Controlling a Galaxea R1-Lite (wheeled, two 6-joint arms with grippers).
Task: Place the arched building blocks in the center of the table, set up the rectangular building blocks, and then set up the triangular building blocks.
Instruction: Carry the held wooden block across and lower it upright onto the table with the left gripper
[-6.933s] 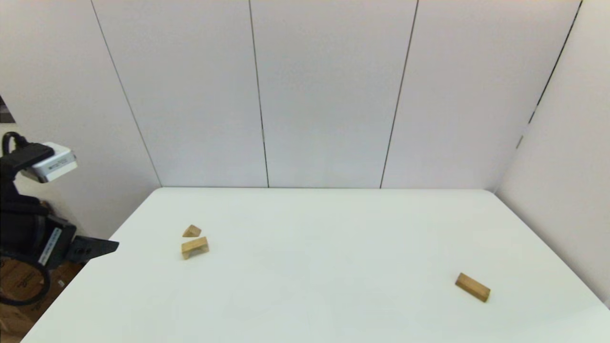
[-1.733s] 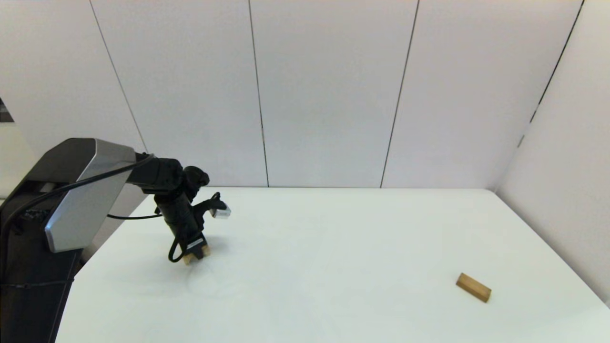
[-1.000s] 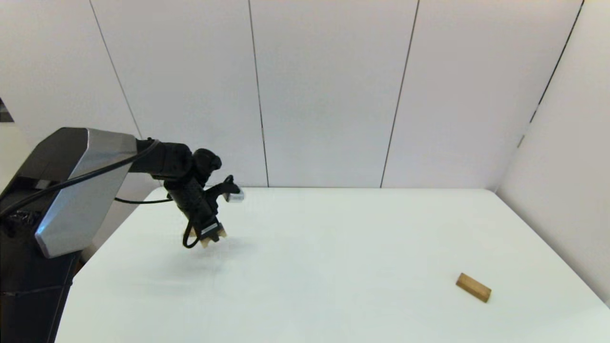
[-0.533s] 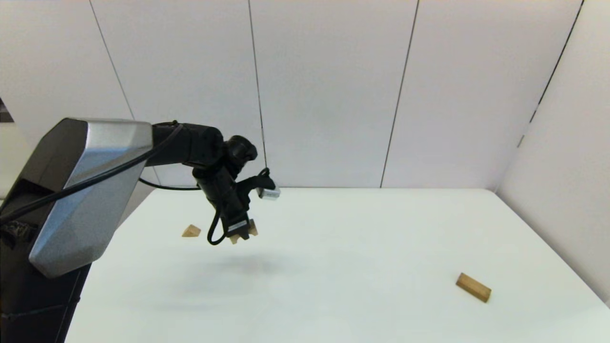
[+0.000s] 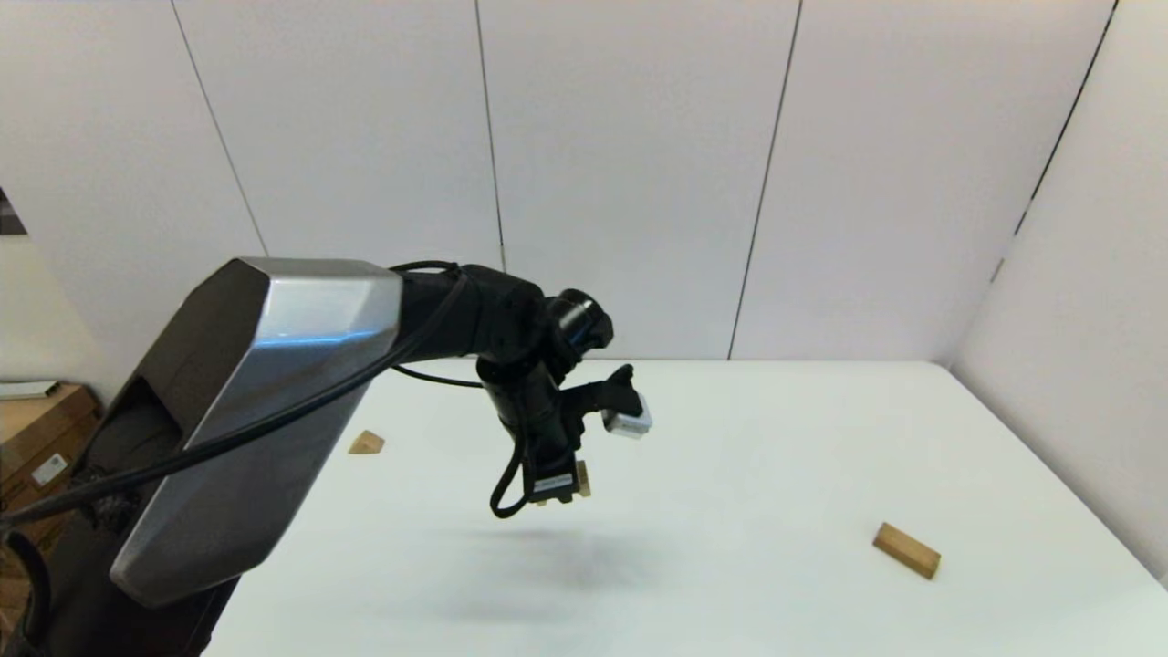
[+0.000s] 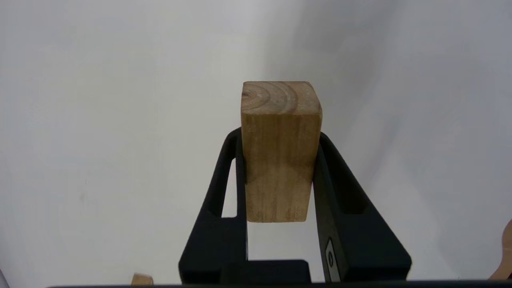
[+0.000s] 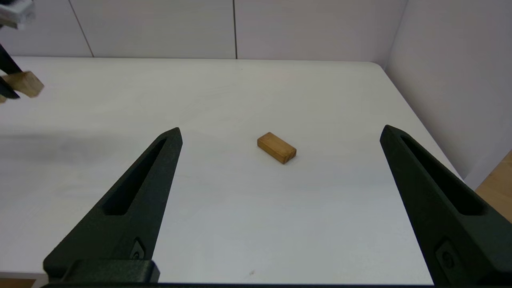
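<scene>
The left pincer (image 5: 558, 497) grips the arched block (image 6: 280, 152) by its long sides, aloft over the middle of the surface (image 5: 776, 438). Much of the block overhangs the fingertips, so a fast descent could twist it loose or land it tilted. The right pincer (image 7: 280, 168) gapes wide, empty, well back from the rectangular block (image 7: 276, 148) by the right edge.

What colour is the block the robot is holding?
Light-brown wood, arched block, with ring-grain at its end; clearest in the left wrist view.

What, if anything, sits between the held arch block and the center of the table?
Nothing visible does. The left gripper holds the arched block above bare table; the triangular block lies off to the left, the rectangular block far right.
</scene>
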